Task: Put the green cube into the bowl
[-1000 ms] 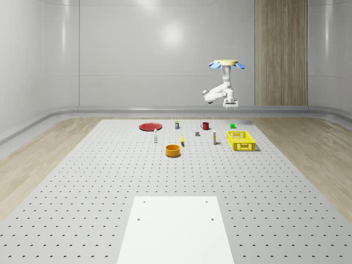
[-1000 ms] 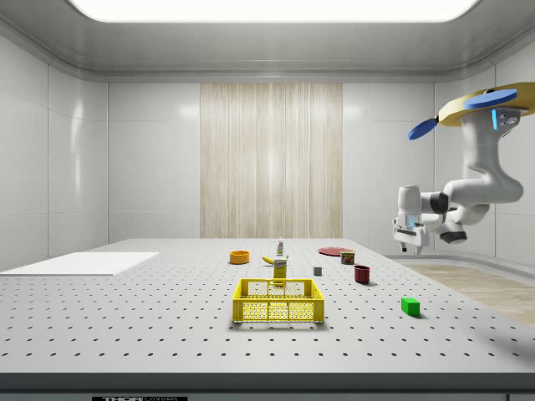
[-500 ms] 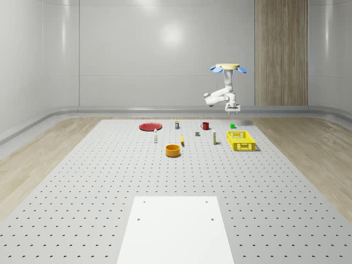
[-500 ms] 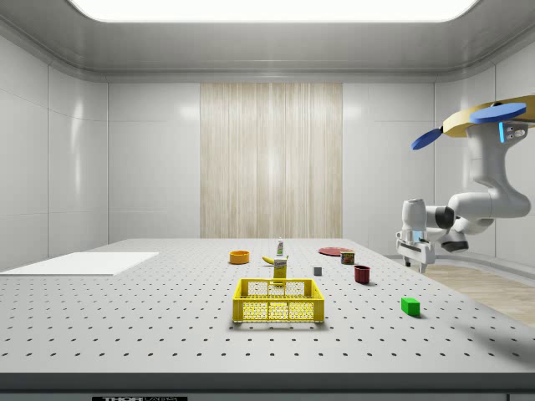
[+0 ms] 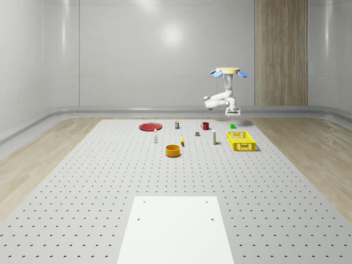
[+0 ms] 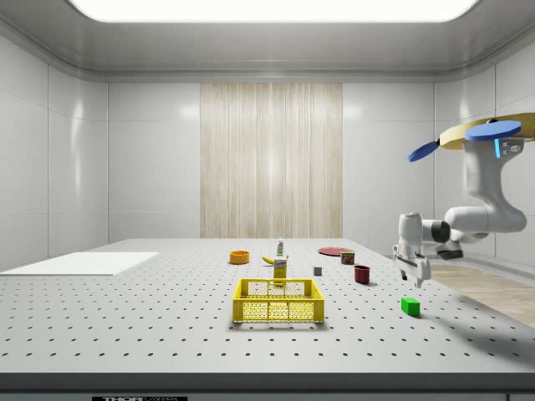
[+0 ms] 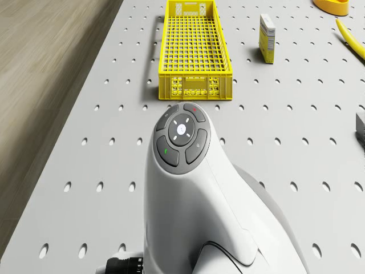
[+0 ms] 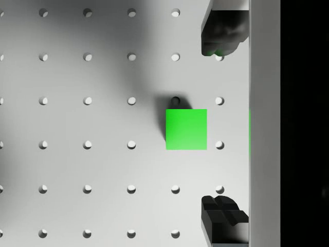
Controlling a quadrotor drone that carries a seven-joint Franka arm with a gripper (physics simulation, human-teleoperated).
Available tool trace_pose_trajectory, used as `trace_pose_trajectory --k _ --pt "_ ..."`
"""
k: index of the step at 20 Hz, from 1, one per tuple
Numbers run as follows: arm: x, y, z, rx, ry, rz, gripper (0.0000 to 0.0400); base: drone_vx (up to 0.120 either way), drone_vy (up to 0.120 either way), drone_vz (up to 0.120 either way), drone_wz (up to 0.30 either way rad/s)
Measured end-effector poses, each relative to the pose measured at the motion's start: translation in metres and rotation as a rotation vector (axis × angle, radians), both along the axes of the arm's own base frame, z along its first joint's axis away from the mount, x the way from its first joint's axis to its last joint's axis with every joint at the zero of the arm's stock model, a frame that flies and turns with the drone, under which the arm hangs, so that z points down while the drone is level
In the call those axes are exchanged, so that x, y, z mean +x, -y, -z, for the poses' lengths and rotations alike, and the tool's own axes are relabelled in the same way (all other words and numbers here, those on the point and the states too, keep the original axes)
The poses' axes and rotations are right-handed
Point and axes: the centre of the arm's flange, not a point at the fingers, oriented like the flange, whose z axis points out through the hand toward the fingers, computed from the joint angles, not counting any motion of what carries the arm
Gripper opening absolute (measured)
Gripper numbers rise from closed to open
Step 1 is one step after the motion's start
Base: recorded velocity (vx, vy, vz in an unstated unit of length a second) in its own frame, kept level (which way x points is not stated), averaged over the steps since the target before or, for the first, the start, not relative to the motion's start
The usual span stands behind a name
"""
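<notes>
Left to right across the side view: orange bowl (image 6: pixel 239 257) far back on the table (image 6: pixel 125 326), close to the banana just to its right. Yellow crate (image 6: pixel 278 301) nearer the front, with a small carton (image 6: pixel 280 268) and a banana (image 6: pixel 268 261) behind it. Grey block (image 6: pixel 318 271), tin (image 6: pixel 347 257), red plate (image 6: pixel 330 251) and red mug (image 6: pixel 362 274) further right. Green cube (image 6: pixel 410 306) resting on the table, right of the crate and far from the bowl. Gripper (image 6: pixel 415 279) pointing down, hanging just above the cube, not touching. Drone (image 6: pixel 476 134) hovering high at the side view's right edge, over the table's border by the wooden floor (image 6: pixel 493 296), arm bent down and back toward the cube.

Wrist view: cube (image 8: pixel 186 129) lying between the two dark fingertips (image 8: pixel 221 38), gripper (image 8: pixel 221 126) spread wide with clear gaps on both sides.
</notes>
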Motion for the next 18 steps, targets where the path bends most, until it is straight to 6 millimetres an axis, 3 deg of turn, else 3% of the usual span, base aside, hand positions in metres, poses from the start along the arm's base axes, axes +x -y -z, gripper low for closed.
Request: trace_pose_trajectory --k 8,18 --pt "0.000 0.000 0.000 0.000 0.000 0.000 0.0400 0.000 0.000 -0.115 0.000" --pt "0.000 0.000 -0.034 0.000 0.000 0.000 0.0400 0.000 0.000 0.000 0.000"
